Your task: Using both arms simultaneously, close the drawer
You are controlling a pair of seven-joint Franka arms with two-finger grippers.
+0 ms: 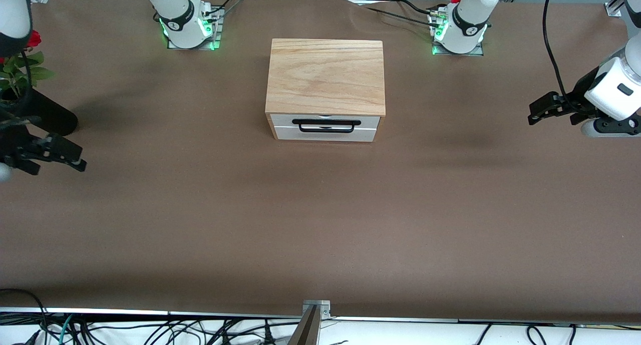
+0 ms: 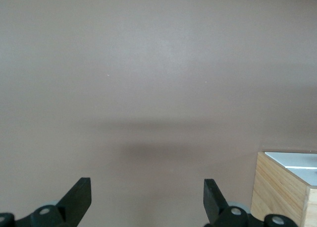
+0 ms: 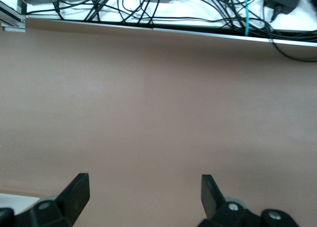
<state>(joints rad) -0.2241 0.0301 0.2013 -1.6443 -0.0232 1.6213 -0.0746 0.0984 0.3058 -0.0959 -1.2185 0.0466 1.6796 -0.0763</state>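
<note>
Drawer (image 1: 324, 127) sits mid-table, its white front flush with the box (image 1: 326, 75) and facing the front camera, black handle (image 1: 326, 125) across it. You have bare brown table (image 1: 320, 225) in front of it, with nothing in the way. Your right gripper (image 1: 59, 154) hangs over the right arm's end of the table, fingers (image 3: 74, 192) spread wide. A dark vase (image 1: 42, 115) with a red flower (image 1: 33, 38) stands close by it. Your left gripper (image 1: 543, 109) hangs over the left arm's end, fingers (image 2: 79, 197) likewise spread, pointing straight down at the table.
</note>
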